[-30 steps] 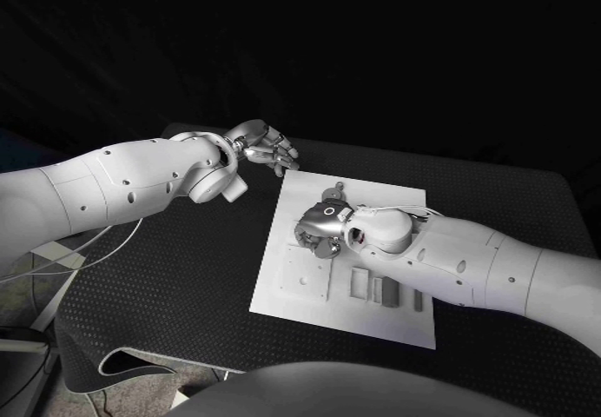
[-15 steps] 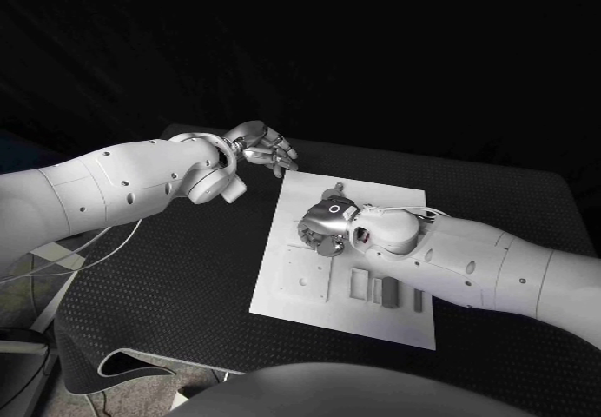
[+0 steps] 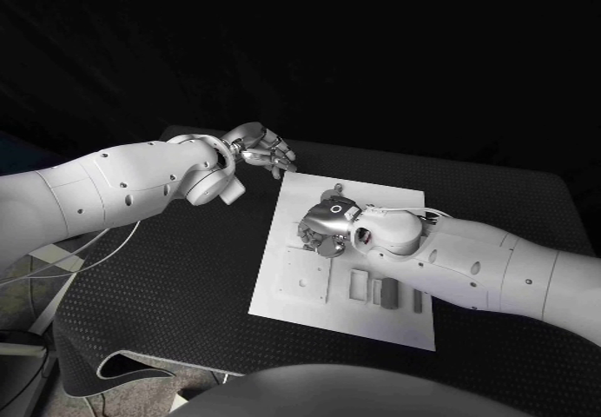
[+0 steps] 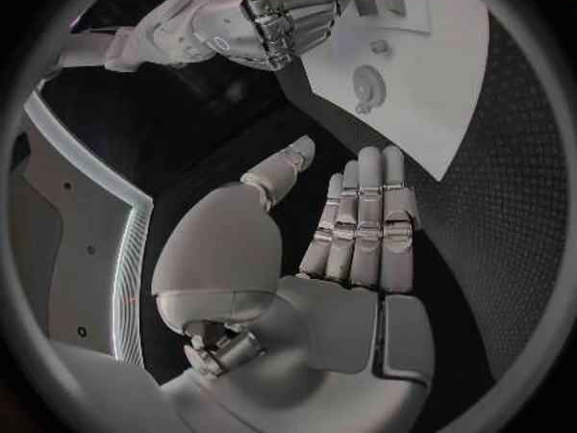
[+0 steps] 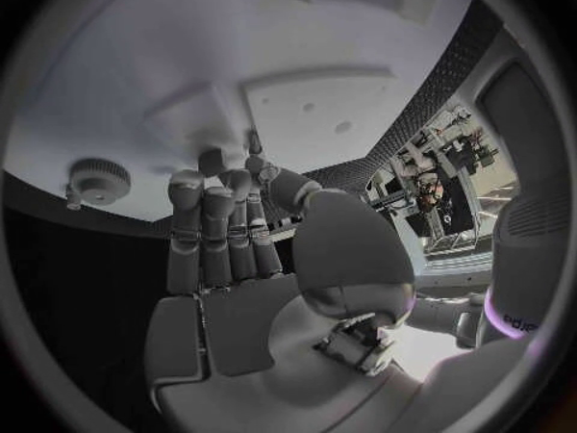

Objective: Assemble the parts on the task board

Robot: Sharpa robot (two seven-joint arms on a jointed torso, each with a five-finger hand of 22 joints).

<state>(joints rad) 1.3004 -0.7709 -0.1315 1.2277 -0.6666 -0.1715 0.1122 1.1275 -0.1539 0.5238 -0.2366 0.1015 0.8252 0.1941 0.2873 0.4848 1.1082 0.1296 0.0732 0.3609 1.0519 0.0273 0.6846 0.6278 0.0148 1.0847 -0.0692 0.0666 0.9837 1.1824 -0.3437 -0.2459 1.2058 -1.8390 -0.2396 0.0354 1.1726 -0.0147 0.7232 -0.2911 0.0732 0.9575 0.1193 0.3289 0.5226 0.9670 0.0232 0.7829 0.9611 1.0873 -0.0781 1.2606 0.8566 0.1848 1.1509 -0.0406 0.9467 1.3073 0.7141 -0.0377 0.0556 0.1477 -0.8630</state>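
Note:
The white task board (image 3: 376, 326) lies mid-table. My right hand (image 3: 328, 226) is low over its left middle, fingers bent down onto the board beside a raised square plate (image 3: 305, 274). In the right wrist view its fingertips (image 5: 212, 164) touch the board (image 5: 144, 48) next to a small raised block (image 5: 195, 115). A thin peg-like piece (image 5: 255, 142) shows by the thumb; whether it is pinched I cannot tell. A gear-shaped part (image 3: 332, 189) (image 5: 96, 178) sits near the far edge. My left hand (image 3: 257, 148) (image 4: 361, 212) hovers off the board's far left corner, fingers straight, holding nothing.
Several bar-shaped pieces (image 3: 385, 291) lie in a row on the board's near right part. The left wrist view shows the board (image 4: 445, 58), the gear (image 4: 366, 85) and my right hand (image 4: 283, 19). Black textured matting (image 3: 163, 287) surrounds the board.
The right hand has edged slightly toward the far side over the board's middle. The left hand has stayed where it was.

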